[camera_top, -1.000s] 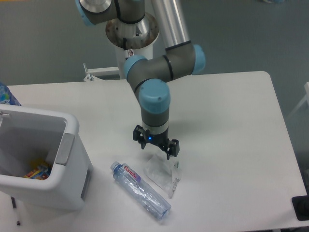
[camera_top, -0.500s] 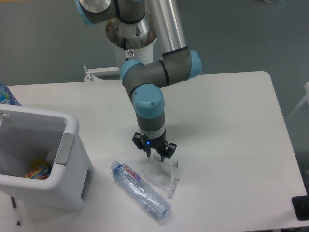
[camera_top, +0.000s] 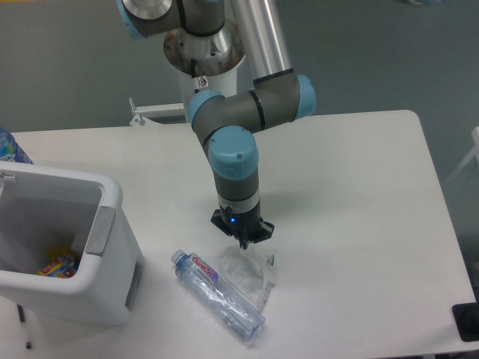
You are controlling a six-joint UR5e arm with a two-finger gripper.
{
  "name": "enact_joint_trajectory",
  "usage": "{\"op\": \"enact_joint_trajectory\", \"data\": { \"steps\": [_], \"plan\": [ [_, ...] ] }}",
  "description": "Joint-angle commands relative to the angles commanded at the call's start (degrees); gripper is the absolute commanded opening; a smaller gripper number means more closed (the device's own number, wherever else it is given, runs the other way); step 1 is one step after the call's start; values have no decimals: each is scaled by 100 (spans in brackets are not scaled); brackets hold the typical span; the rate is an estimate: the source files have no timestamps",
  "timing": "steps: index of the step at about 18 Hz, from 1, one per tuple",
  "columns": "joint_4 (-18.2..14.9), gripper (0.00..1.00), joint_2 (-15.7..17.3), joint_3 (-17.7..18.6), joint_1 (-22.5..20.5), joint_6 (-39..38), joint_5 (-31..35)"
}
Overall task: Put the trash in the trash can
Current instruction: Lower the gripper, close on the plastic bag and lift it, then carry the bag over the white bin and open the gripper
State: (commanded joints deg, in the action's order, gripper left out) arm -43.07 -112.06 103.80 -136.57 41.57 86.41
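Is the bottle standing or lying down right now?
Lying down: the plastic bottle rests on its side on the table, cap toward the trash can.

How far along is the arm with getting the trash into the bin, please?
Early. The pincer looks closed on the wrapper's top edge, so that pickup is in hand. The bottle lies untouched on the table. The trash can holds some colourful scraps; both items remain outside it.

Red-and-blue label on the clear bottle (camera_top: 216, 292), lettering too blurred to read, no other legible text anywhere
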Motion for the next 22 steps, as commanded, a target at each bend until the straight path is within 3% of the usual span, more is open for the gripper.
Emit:
{"op": "enact_joint_trajectory", "data": {
  "steps": [8,13,22],
  "plan": [
    [-79,6,405,53,-782,-131,-1460],
    [-70,6,431,-17,-879,-447,-1899],
    [-70,6,1001,-448,-748,-1387,-2585]
  ]
}}
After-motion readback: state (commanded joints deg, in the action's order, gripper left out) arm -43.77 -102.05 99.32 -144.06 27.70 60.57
